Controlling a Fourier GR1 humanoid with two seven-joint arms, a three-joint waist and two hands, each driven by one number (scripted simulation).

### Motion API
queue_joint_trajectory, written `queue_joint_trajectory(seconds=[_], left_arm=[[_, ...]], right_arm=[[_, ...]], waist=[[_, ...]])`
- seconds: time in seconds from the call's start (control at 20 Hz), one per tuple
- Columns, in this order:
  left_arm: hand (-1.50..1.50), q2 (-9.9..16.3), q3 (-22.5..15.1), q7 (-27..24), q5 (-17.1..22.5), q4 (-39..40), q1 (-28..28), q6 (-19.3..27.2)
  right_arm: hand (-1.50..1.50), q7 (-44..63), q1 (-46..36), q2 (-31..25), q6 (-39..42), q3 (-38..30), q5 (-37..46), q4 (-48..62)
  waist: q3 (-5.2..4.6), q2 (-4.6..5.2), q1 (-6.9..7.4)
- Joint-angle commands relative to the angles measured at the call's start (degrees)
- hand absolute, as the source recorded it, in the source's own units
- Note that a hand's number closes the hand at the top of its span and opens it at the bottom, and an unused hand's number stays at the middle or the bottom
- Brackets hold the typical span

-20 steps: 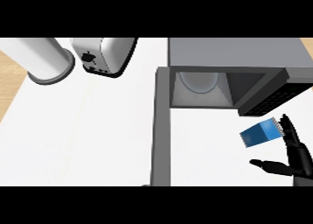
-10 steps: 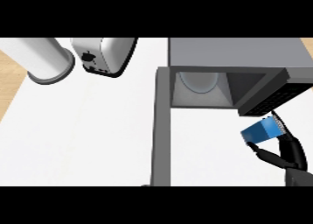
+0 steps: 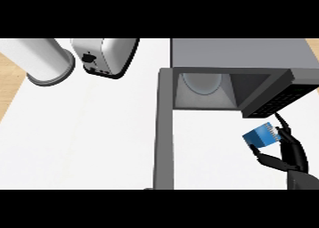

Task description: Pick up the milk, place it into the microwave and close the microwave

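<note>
at the far left of your counter (image 3: 90, 133) stands a white cylinder (image 3: 47, 60), with a toaster (image 3: 106, 55) just beside it, both well apart from the work. moving right, the microwave's door (image 3: 164, 129) hangs open, edge-on toward you, and beyond it the microwave (image 3: 241, 62) shows a pale turntable plate (image 3: 203, 82) in its cavity and a dark keypad panel (image 3: 280, 95) at its right. lower right, just below that panel, your right hand (image 3: 287, 151) has fingers and thumb curled round the milk (image 3: 261, 136) — a small blue carton, tilted, its lower edge hidden by the hand so you cannot tell whether it touches the counter. your left hand is nowhere in view. judge the carton as light and fairly stiff, its flat sides likely smooth enough to slide, so hold it across opposite faces near the middle rather than at a corner. the load still sits outside and to the right of the opening — you will need to carry it left, past the panel, before it can go in.
</note>
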Motion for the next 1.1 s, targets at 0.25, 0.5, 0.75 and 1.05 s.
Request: queue_joint_trajectory(seconds=[0.25, 0.5, 0.75, 1.05], left_arm=[[-1.5, -2.09, -0.25, 1.01, -0.11, -1.77, 0.98, -0.09], [-1.5, 0.23, 1.98, 2.01, 3.37, -3.53, 1.63, 2.3], [-1.5, -2.59, 1.18, 1.57, 1.16, 0.0, 1.64, -2.43], [-1.5, -1.47, 1.27, 2.59, 0.18, 1.81, -0.06, -2.33]], right_arm=[[1.5, -4.75, -3.9, 9.09, -2.44, 1.13, -0.43, -1.35], [1.5, -3.76, -4.4, 15.04, -7.65, 3.01, 0.5, -4.01], [1.5, -1.81, -6.94, 17.33, -12.79, 5.3, 2.71, -5.18], [1.5, 1.98, -11.57, 15.09, -14.69, 4.55, 1.72, -6.76]], waist=[[0.28, -0.02, 0.79], [0.21, -0.31, 0.53], [0.14, -0.28, 0.59], [0.15, -0.19, 0.14]])
